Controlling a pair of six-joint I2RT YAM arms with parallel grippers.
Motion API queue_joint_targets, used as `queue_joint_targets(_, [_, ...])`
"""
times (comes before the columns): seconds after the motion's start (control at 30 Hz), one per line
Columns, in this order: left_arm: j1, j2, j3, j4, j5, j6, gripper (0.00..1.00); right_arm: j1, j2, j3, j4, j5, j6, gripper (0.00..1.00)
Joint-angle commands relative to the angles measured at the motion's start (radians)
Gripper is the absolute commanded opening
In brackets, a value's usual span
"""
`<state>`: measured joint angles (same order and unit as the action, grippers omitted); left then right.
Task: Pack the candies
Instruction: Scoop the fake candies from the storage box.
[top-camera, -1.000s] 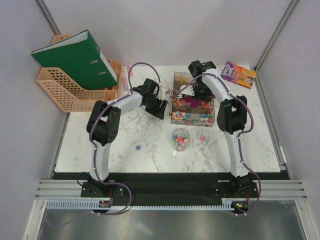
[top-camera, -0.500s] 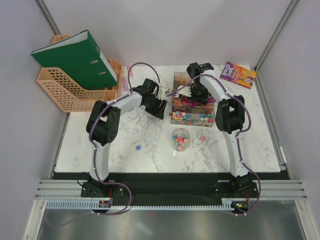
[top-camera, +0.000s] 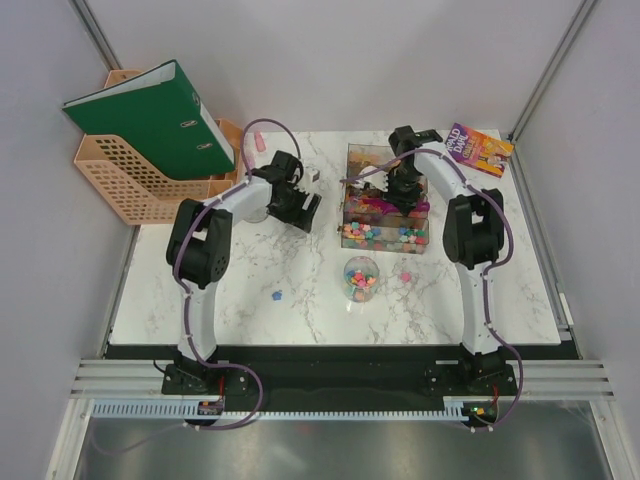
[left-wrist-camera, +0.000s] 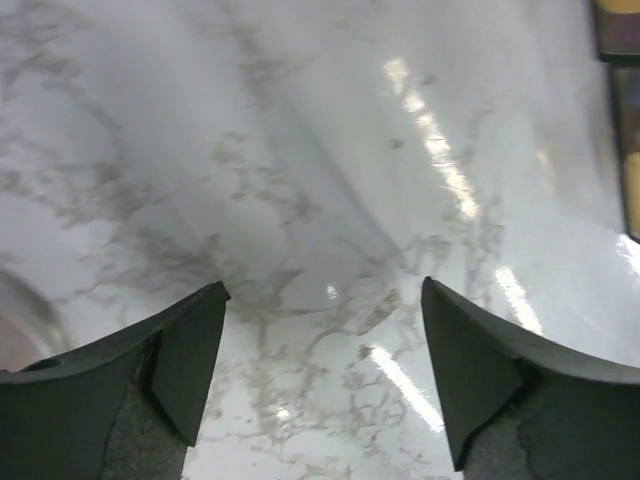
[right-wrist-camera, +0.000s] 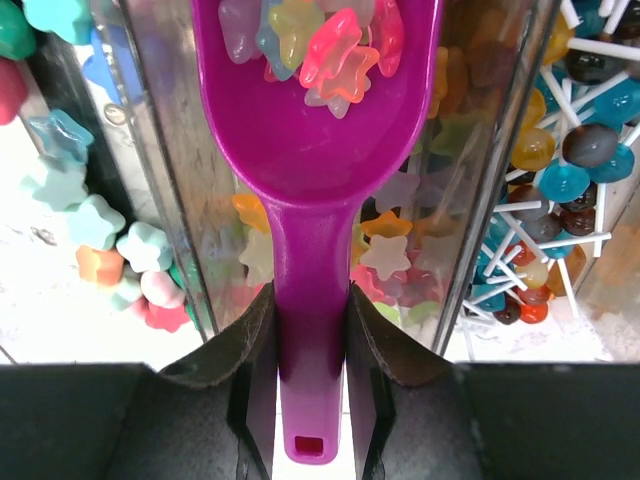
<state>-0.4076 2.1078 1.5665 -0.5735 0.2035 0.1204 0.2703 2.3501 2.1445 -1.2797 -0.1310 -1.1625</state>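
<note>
While the marble table (top-camera: 250, 290) is carrying the clear trays (top-camera: 385, 238) toward its far side, the left gripper (left-wrist-camera: 325, 300) is hanging over the marble with its fingers spread apart, and the right gripper (right-wrist-camera: 310, 300) is clamping the handle of the purple scoop (right-wrist-camera: 310, 150) at the trays. Star-shaped candies (right-wrist-camera: 330, 50) are sitting in the scoop's bowl — more are filling the trays and the round jar (top-camera: 360, 277), and two are lying loose on the table.

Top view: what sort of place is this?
Likely a lab test booth: plain walls enclose a marble-look table, left arm and right arm bolted at its near edge, with a green binder as prop.
</note>
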Motion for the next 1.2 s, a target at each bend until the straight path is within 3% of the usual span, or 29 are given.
queue_joint_targets(0.0, [0.062,0.030,0.049,-0.088,-0.090,0.005,0.89,-0.017,-0.066,-0.098,0.091,-0.175,0.003,0.00])
queue_joint_targets(0.17, [0.093,0.075,0.122,-0.173,-0.104,0.018,0.91,-0.037,-0.109,-0.162,0.144,-0.211,0.007,0.00])
queue_joint_targets(0.47, [0.102,0.063,0.136,-0.178,-0.119,0.062,0.91,-0.060,-0.245,-0.314,0.281,-0.320,0.030,0.00])
queue_joint_targets(0.7, [0.092,0.040,0.125,-0.180,-0.283,0.119,0.92,-0.080,-0.343,-0.386,0.319,-0.349,0.040,0.00])
queue_joint_targets(1.0, [0.092,0.017,0.129,-0.177,-0.259,0.128,0.91,-0.106,-0.407,-0.471,0.318,-0.383,0.026,0.00])
queue_joint_targets(1.17, [0.087,-0.005,0.124,-0.175,-0.251,0.153,0.91,-0.149,-0.426,-0.549,0.321,-0.507,-0.023,0.00])
